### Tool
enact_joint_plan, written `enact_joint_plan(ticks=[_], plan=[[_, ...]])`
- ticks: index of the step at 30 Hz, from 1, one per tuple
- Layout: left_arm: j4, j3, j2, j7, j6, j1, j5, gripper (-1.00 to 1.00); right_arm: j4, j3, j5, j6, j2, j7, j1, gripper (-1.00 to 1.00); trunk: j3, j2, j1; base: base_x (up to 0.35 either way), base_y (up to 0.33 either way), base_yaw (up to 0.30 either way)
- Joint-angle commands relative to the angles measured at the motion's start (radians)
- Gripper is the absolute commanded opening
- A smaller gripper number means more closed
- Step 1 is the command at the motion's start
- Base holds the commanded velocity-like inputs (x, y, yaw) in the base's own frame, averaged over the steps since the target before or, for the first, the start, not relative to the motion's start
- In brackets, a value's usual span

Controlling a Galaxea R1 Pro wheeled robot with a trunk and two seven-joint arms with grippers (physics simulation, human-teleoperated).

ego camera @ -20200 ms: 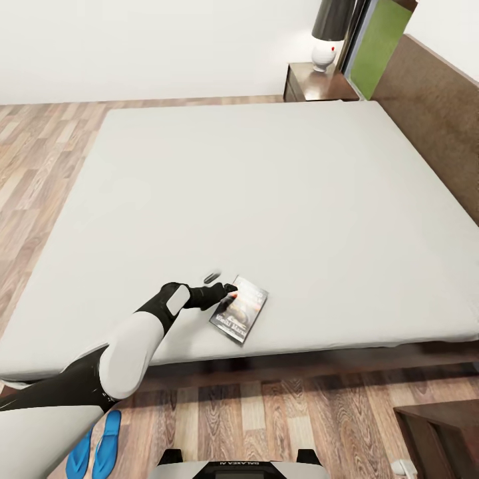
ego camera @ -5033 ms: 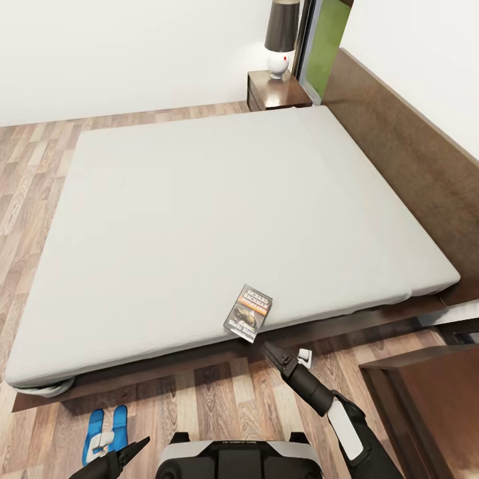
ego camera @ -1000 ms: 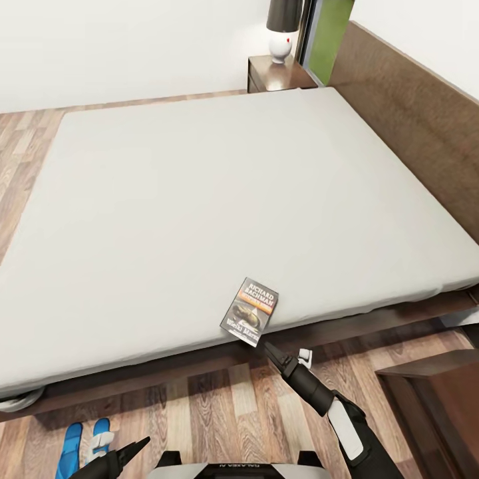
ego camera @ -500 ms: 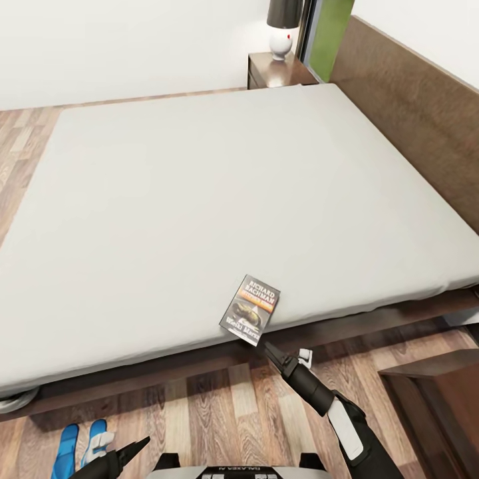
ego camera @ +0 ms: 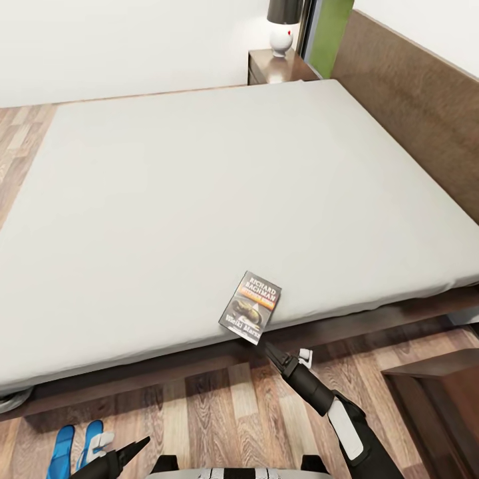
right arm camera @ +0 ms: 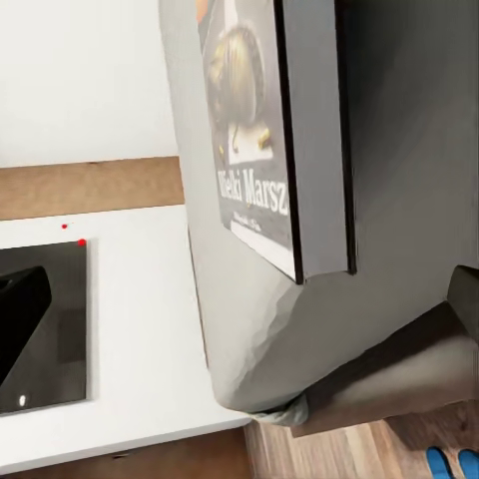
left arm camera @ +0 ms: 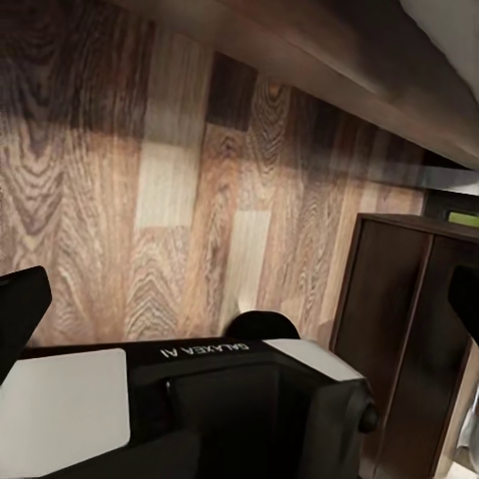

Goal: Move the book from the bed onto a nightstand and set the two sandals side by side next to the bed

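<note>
The book (ego camera: 251, 307) lies flat at the near edge of the bed (ego camera: 199, 179), one corner a little over the edge of the grey mattress. My right gripper (ego camera: 287, 352) hangs open just below and in front of that corner, above the floor, holding nothing. In the right wrist view the book (right arm camera: 254, 130) fills the space ahead, between my spread fingers (right arm camera: 22, 291). My left gripper (ego camera: 120, 444) is open and low at the left, over the two blue sandals (ego camera: 74, 447), which lie side by side on the floor. A nightstand (ego camera: 276, 66) with its lamp (ego camera: 283, 26) stands by the far corner.
The brown headboard (ego camera: 412, 100) runs along the right side. A dark-brown piece of furniture (ego camera: 436, 406) stands on the wooden floor at the lower right, and it is also in the left wrist view (left arm camera: 399, 319), beyond my base (left arm camera: 200, 399). The bed's wooden frame (ego camera: 199, 359) is close ahead.
The whole head view has shifted slightly as the camera moves; the sandals now sit further left. The book lies where it was and both grippers hold the same open pose.
</note>
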Motion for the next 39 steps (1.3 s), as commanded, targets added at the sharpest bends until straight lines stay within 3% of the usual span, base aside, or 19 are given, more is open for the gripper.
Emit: enact_joint_plan(ticks=[1, 23, 39], plan=[[0.002, -0.009, 0.0, -0.002, -0.008, -0.001, 0.009, 1.0, 0.0, -0.003, -0.003, 0.009, 0.001, 0.003, 0.0, 1.0, -0.004, -0.007, 0.004, 0.0, 0.0, 0.0], [0.002, -0.009, 0.001, -0.002, -0.007, -0.001, 0.009, 1.0, 0.0, -0.003, -0.003, 0.009, 0.001, 0.003, 0.0, 1.0, -0.007, -0.014, 0.008, 0.0, 0.0, 0.0], [0.002, -0.009, 0.001, 0.0, -0.008, -0.001, 0.009, 1.0, 0.0, -0.003, -0.003, 0.009, 0.001, 0.004, 0.0, 1.0, -0.007, -0.014, 0.008, 0.051, 0.092, 0.0]])
